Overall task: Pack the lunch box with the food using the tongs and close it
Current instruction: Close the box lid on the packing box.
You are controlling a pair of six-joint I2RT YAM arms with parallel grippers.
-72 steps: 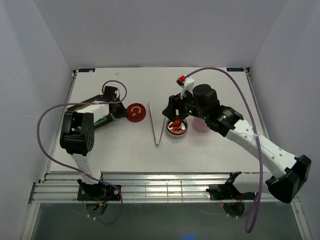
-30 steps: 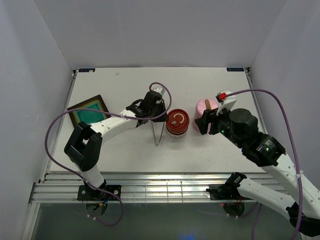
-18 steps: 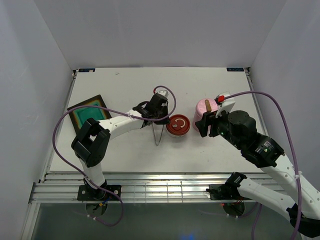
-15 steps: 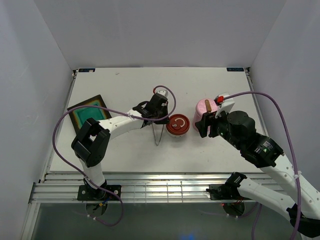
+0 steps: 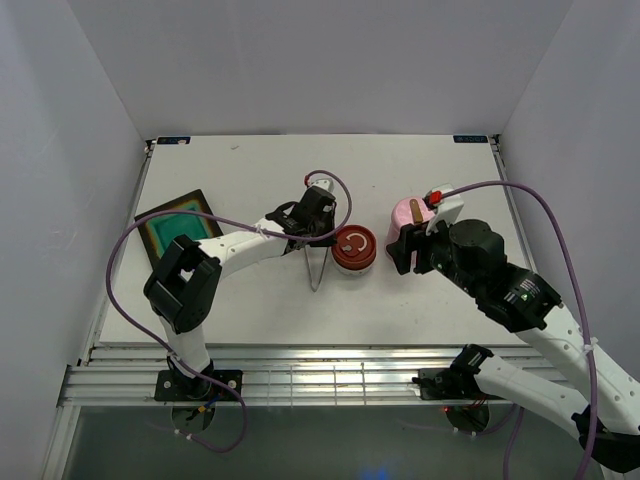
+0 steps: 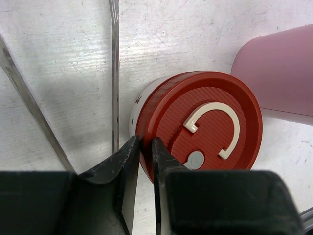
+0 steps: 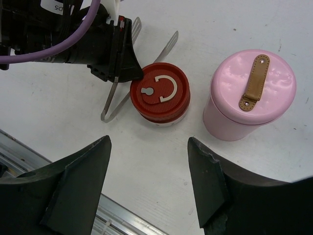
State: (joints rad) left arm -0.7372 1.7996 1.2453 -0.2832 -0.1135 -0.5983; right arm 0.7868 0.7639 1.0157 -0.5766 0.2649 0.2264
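Observation:
The lunch box (image 5: 353, 262) is a round white pot with a red ribbed lid (image 5: 353, 243) on top of it, at the table's middle. My left gripper (image 6: 145, 142) is opening at the lid's (image 6: 205, 127) left rim, which sits between the two fingers. The tongs (image 5: 316, 265) lie flat just left of the pot, with their arms (image 6: 115, 73) beside the gripper. My right gripper (image 7: 148, 142) hangs open and empty above the table, near the pot (image 7: 160, 95) and right of it. The food is hidden.
A pink round container (image 5: 408, 212) with a brown strap on its lid (image 7: 253, 81) stands right of the lunch box. A black square tray with a teal inside (image 5: 178, 225) lies at the far left. The metal rail (image 5: 300, 385) runs along the near edge.
The left gripper brought the red lid from the left onto the pot and is now letting go of its rim. The right arm drew back from the pot to the right.

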